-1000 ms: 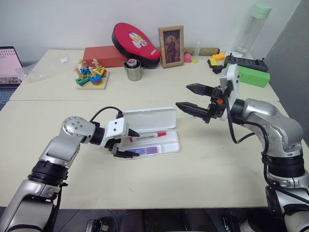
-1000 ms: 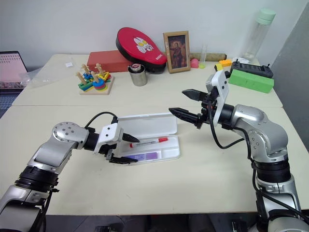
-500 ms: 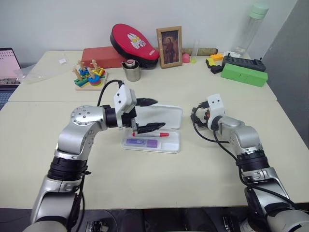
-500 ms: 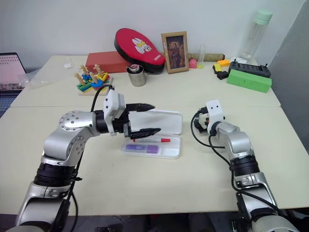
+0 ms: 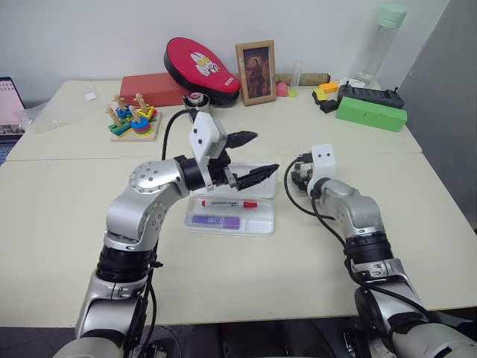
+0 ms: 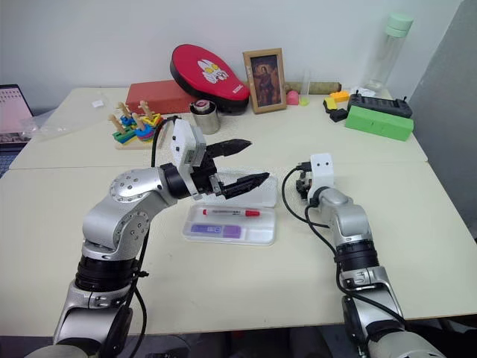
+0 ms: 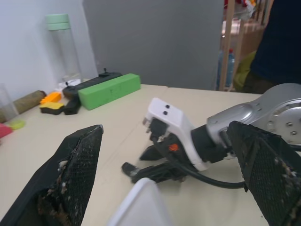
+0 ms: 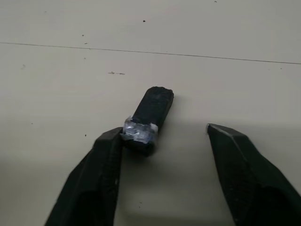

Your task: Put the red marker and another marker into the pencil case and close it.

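Note:
The white pencil case (image 5: 261, 222) lies open on the table with its lid (image 5: 264, 189) standing up behind the tray. In the tray lie the red marker (image 5: 227, 203) and, nearer me, the lilac marker (image 5: 212, 221). My left gripper (image 5: 262, 153) hovers open and level above the lid, pointing right, with nothing in it. My right gripper (image 5: 296, 177) sits low on the table just right of the case. In its wrist view the right gripper (image 8: 164, 132) has its fingers apart, and a small black block with silver tape (image 8: 153, 113) lies by one fingertip.
Along the back stand a red flat box (image 5: 153, 88), a red oval pad (image 5: 201, 63), a picture frame (image 5: 255, 62), a metal cup (image 5: 197, 101), a stacking toy (image 5: 133, 123), a green box (image 5: 370, 113) and a bottle (image 5: 376, 41).
My left gripper rose from beside the tray and swung right over the lid. My right gripper dropped from mid-air to the table beside the case. The camera view also shifted.

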